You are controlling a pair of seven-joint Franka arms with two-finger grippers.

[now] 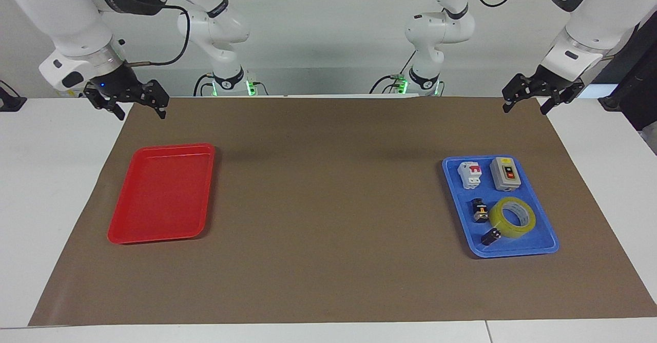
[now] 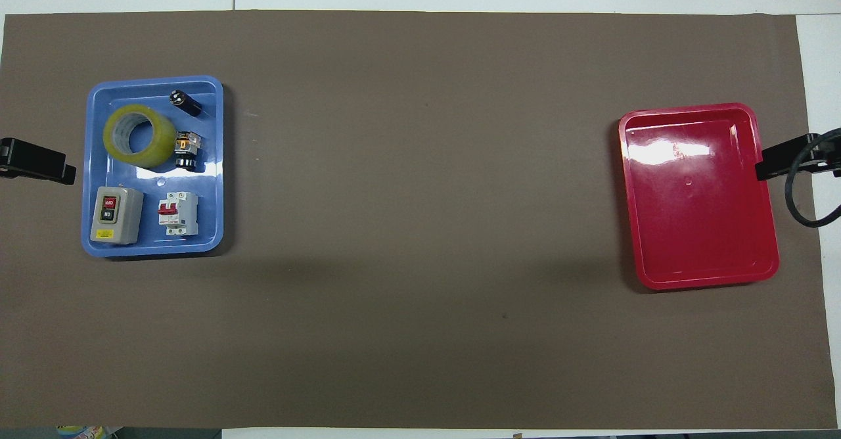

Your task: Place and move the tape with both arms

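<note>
Both grippers hang with fingers spread and empty: the left gripper [image 1: 525,102] over the mat's [image 1: 328,204] side edge at the left arm's end, beside the blue tray; the right gripper [image 1: 137,110] over the opposite edge at the right arm's end. The tape [image 1: 512,217] lies flat in the blue tray [image 1: 549,240], in its part farther from the robots, with two black parts [image 1: 480,211] just beside it. A breaker [image 1: 470,174] and a switch box [image 1: 505,173] fill the tray's nearer part. The red tray [image 1: 159,194] lies at the right arm's end. Between the trays the mat is bare.
</note>
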